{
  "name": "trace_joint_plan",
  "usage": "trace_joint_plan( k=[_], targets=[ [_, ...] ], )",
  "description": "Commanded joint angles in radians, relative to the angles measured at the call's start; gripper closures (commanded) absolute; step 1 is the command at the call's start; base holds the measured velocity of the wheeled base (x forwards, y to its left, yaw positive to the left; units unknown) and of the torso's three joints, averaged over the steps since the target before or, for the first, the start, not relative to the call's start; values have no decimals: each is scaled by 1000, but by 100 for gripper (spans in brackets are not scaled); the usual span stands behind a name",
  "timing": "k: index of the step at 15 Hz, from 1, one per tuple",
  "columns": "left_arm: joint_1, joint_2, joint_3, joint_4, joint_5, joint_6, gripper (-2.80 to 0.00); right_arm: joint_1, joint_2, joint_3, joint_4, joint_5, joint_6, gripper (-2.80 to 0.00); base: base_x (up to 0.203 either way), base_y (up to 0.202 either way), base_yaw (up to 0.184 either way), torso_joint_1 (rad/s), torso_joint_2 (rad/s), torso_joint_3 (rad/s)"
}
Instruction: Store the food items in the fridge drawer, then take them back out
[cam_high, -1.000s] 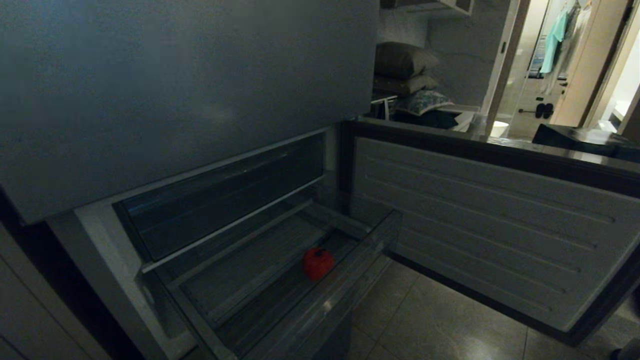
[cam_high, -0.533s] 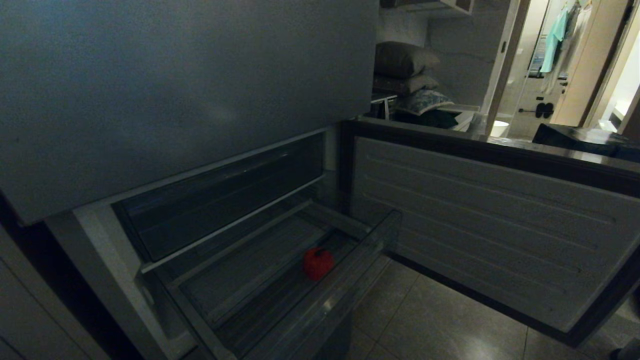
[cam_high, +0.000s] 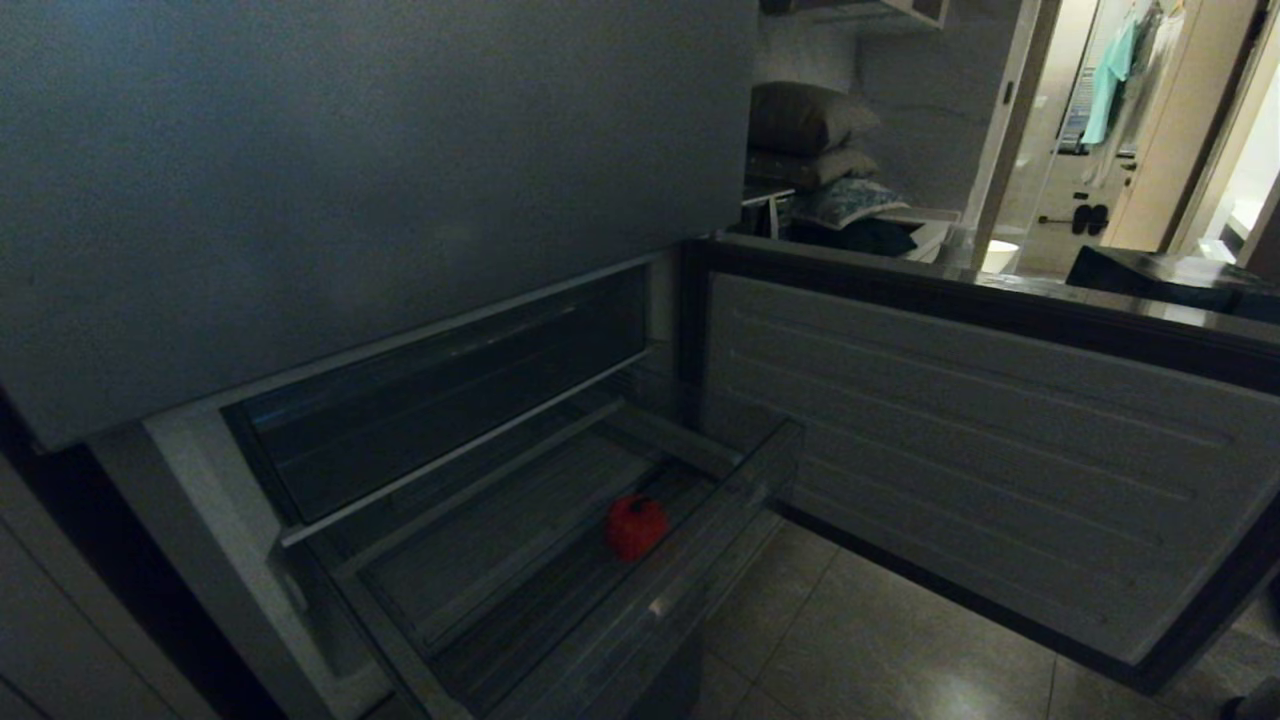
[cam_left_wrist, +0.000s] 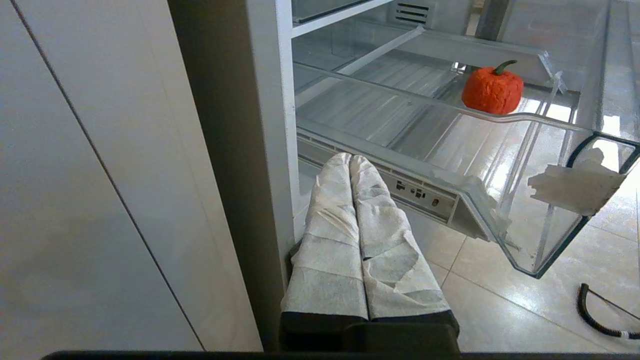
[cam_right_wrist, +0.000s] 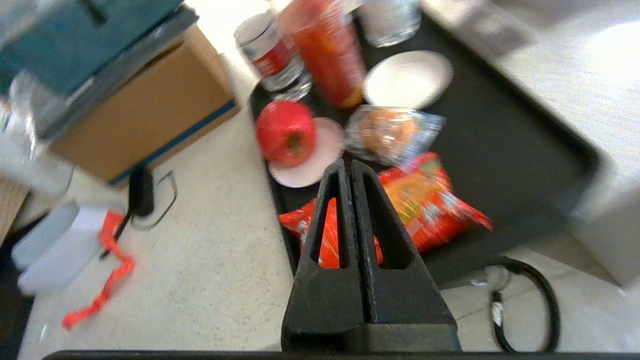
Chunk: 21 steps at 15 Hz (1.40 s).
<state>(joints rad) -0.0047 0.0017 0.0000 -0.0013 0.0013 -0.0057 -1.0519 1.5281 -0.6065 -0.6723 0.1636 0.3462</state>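
The fridge drawer (cam_high: 700, 575) stands pulled out, a clear bin with a ribbed floor. One food item (cam_high: 636, 525), a round red-orange lump with a green stem (cam_left_wrist: 492, 91), lies inside near the front lip. My left gripper (cam_left_wrist: 350, 160), wrapped in white, is shut and empty, low beside the fridge frame and short of the drawer (cam_left_wrist: 525, 117). My right gripper (cam_right_wrist: 350, 167) is shut and empty above a black tray (cam_right_wrist: 525, 130). On that tray a second round red food (cam_right_wrist: 286, 132) rests on a small white saucer (cam_right_wrist: 325, 160). Neither arm shows in the head view.
The tray also holds a red snack packet (cam_right_wrist: 435, 205), a wrapped bun (cam_right_wrist: 390, 132), a red cup (cam_right_wrist: 332, 55), a can (cam_right_wrist: 272, 55) and a white plate (cam_right_wrist: 407, 80). A cardboard box (cam_right_wrist: 145, 115) stands beside it. The open fridge door (cam_high: 950, 450) juts out on the right.
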Motion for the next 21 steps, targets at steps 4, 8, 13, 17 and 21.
trace_joint_plan(
  k=[4, 8, 13, 17, 21],
  targets=[
    [0, 0, 0, 0, 0, 0, 0, -16, 252, -130, 9, 99, -124, -280, 0, 0, 0, 0, 0, 0],
    [0, 0, 0, 0, 0, 0, 0, 27, 439, -280, 17, 134, -202, -280, 0, 0, 0, 0, 0, 0],
    [0, 0, 0, 0, 0, 0, 0, 112, 595, -414, 45, 136, -324, -280, 0, 0, 0, 0, 0, 0],
    [0, 0, 0, 0, 0, 0, 0, 150, 664, -523, 50, 74, -337, -280, 0, 0, 0, 0, 0, 0],
    [0, 0, 0, 0, 0, 0, 0, 170, 753, -641, 56, 26, -337, -280, 0, 0, 0, 0, 0, 0]
  ],
)
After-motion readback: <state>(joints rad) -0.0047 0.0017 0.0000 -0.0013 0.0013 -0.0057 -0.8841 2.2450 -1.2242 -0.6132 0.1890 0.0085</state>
